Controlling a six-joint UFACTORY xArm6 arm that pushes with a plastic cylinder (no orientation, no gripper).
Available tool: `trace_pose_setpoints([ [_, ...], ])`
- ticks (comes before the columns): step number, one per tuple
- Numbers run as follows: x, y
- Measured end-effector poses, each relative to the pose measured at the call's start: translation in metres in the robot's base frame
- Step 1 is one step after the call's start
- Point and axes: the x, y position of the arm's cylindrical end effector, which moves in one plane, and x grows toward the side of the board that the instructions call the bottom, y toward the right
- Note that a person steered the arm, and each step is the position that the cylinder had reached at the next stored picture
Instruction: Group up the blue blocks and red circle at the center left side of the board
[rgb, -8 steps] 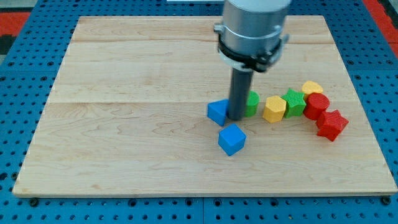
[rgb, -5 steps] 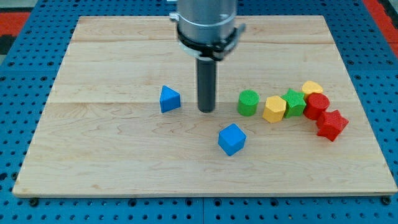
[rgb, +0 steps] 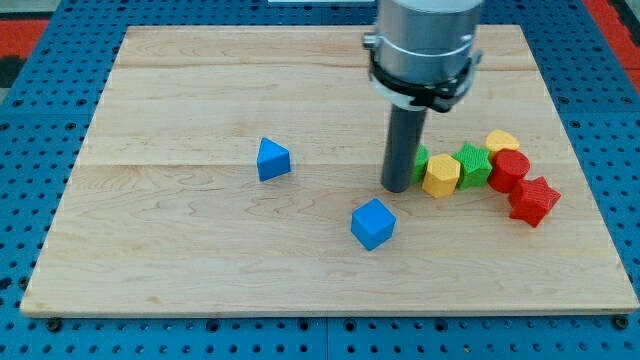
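Right now my tip (rgb: 396, 188) rests on the wooden board (rgb: 180, 260) in front of the green round block (rgb: 420, 160), hiding most of it, and holds nothing, being a plain rod. Off toward the view's left sits the blue triangular block (rgb: 272, 160), the blue cube (rgb: 373, 223) lies just below and left of my tip, and the red circle (rgb: 509, 170) is at the view's right, touching the red star (rgb: 533, 200), green star (rgb: 474, 164) and yellow heart (rgb: 441, 175). No writing or brand can be read anywhere.
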Motion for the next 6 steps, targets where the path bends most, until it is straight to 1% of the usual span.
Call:
trace_pose_setpoints([
  [1,0.013,0.058],
  [2,0.048,0.048],
  [3,0.078,0.000],
  [4,0.031,-0.076],
  [5,-0.014,-0.120],
  [6,0.049,-0.067],
])
